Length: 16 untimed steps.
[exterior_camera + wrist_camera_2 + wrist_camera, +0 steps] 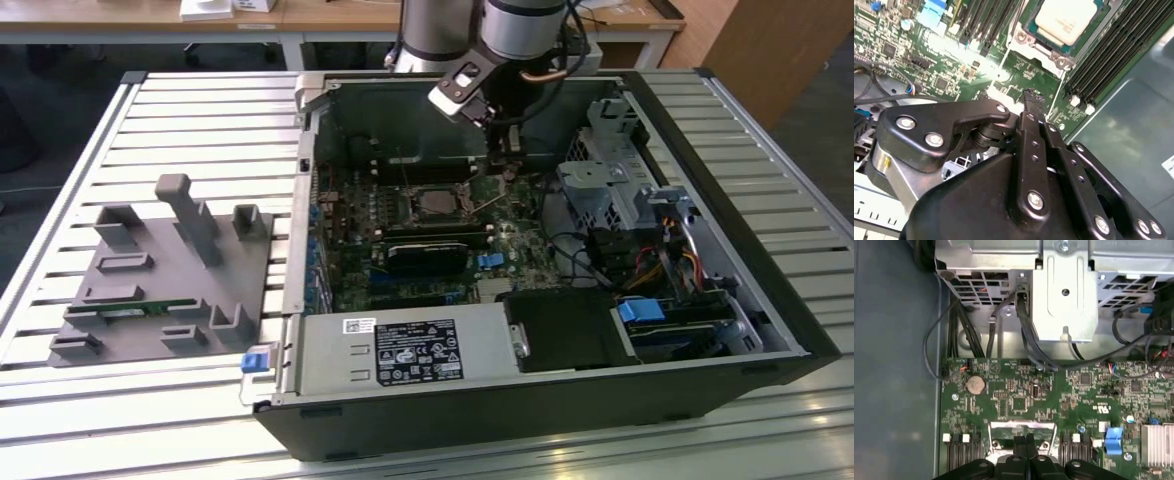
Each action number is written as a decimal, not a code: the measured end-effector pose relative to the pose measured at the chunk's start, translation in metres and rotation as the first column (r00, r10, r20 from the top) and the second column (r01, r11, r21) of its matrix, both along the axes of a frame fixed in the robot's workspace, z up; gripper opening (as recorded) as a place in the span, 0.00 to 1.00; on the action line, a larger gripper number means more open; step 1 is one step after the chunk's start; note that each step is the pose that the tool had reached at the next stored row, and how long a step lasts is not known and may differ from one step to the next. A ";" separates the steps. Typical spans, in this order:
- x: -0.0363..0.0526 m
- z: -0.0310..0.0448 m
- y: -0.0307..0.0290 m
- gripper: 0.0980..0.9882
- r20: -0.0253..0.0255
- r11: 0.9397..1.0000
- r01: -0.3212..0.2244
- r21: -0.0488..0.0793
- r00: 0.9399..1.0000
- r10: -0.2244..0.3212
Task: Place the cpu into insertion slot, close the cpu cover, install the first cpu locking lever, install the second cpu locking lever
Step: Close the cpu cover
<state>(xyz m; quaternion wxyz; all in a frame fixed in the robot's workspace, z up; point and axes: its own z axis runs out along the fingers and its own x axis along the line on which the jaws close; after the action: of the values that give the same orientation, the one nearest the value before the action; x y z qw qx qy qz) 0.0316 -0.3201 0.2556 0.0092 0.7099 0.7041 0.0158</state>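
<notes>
The cpu point(1066, 20), pale and silvery, lies flat in the insertion slot point(434, 205) on the green board inside the open computer case. A silvery metal frame, the cpu cover point(1036, 47), shows along the slot's edge, and in the first wrist view the cpu cover point(1021, 430) lies just ahead of the fingertips. Thin wire locking levers point(1054, 97) stand out beside the slot. My gripper point(505, 170) hangs over the board at the slot's edge, on the exterior view's right of it. In both wrist views the gripper point(1030, 95) point(1024, 439) is shut, its black fingers pressed together with nothing between them.
A long black ribbed block point(427, 252) sits just in front of the slot. Rows of black memory slots point(1104, 60) flank it. A metal drive cage point(607, 185) with cables stands on the exterior view's right, the power supply point(400, 350) at the front. A grey fixture point(160, 270) lies outside the case.
</notes>
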 end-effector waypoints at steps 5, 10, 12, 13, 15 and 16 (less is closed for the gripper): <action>0.0057 -0.0018 0.0027 0.01 0.000 1.000 0.005 0.000 1.000 -0.005; 0.0102 -0.0034 0.0053 0.01 0.000 1.000 0.018 0.000 1.000 -0.018; 0.0118 -0.0040 0.0056 0.01 0.000 1.000 0.027 0.000 1.000 -0.027; 0.0127 -0.0043 0.0055 0.01 0.000 1.000 0.029 0.000 1.000 -0.029; 0.0141 -0.0048 0.0056 0.01 0.000 1.000 0.029 0.000 1.000 -0.029; 0.0149 -0.0050 0.0056 0.01 0.000 1.000 0.029 0.000 1.000 -0.029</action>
<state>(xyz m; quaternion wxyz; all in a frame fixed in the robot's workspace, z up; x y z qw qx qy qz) 0.0465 -0.3146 0.2505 0.0095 0.7201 0.6936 0.0156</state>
